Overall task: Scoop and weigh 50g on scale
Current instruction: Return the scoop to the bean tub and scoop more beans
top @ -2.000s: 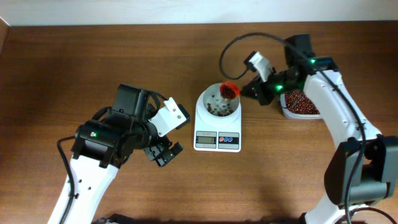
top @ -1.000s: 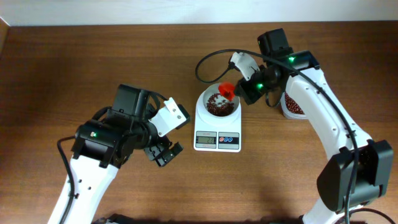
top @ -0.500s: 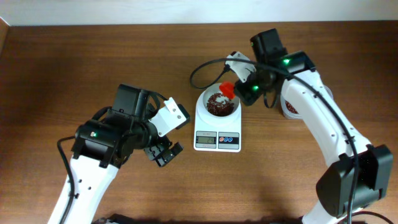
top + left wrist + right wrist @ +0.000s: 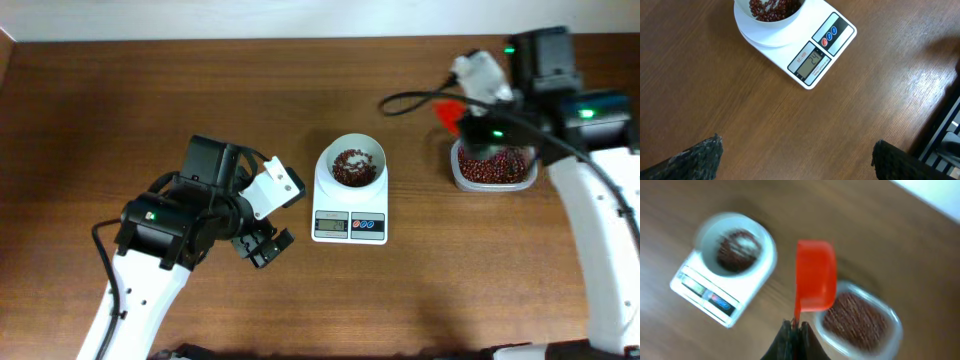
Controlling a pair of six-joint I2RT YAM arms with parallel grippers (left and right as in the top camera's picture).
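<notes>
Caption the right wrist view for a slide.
The right claw, shut on the red scoop, holds it in the air near the bean tub; the scale, beans in its bowl, sits left.

White arms (image 4: 140,290), black joints (image 4: 210,165), green lights (image 4: 153,215)

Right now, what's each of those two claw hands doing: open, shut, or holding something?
Left gripper: open, holding nothing.
Right gripper: shut on the handle of the red plastic scoop.
</notes>
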